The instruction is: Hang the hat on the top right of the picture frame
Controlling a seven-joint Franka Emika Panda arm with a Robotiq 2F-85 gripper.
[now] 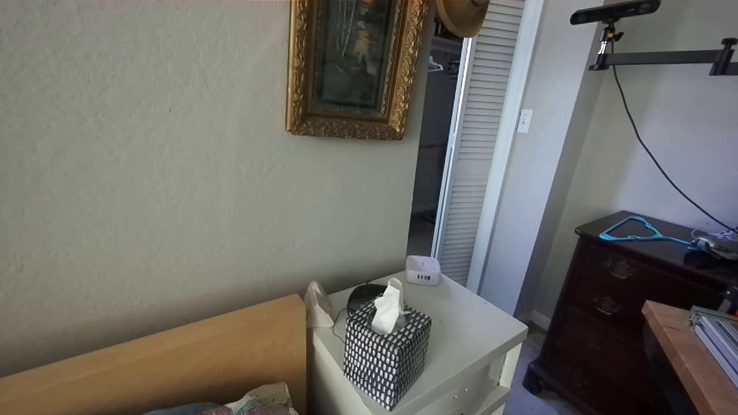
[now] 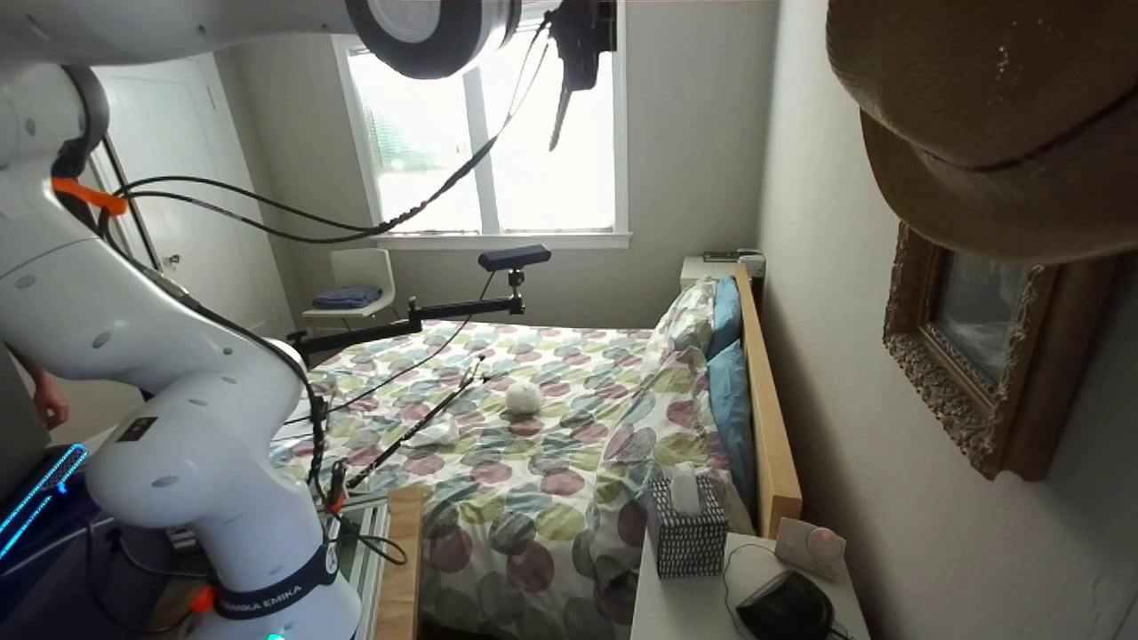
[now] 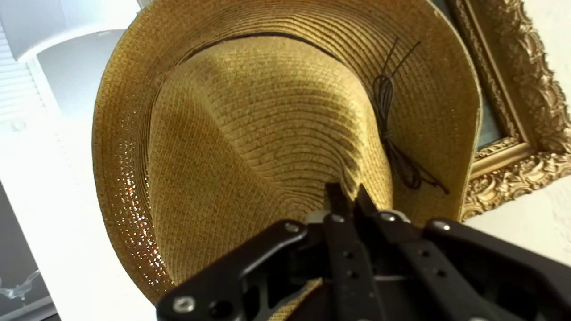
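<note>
Crown and jaws: In the wrist view, the tan straw hat (image 3: pixel 267 125) fills the middle, crown towards me, wide brim spread behind, a dark knotted cord (image 3: pixel 387 129) lying on the brim. My gripper (image 3: pixel 349 191) reaches in from the bottom, both jaws nearly together at the crease of the crown. I judge that they are pinching a fold of straw.
Gilded edge: Also in the wrist view, the ornate gold picture frame (image 3: pixel 526 102) shows at the right, partly covered by the brim. Whether hat and frame touch, I cannot tell.
Brim high up: In an exterior view, the hat (image 1: pixel 463 17) is cut off by the top edge, just to the right of the frame, with a louvered door (image 1: pixel 478 144) partly behind it. The frame's top corners are out of sight, and so are my jaws.
Crown over the frame: In an exterior view, the hat (image 2: pixel 996 133) is large at upper right, hiding the top of the frame; the lower part shows below the brim. My white arm (image 2: pixel 222 418) stands at the left; no contact between me and the hat can be made out.
Hat so far: Lifting looks done to me, carrying still under way.
Hat to come: As I judge it, the hat must settle on the top right corner; then I spread the jaws and back away.
</note>
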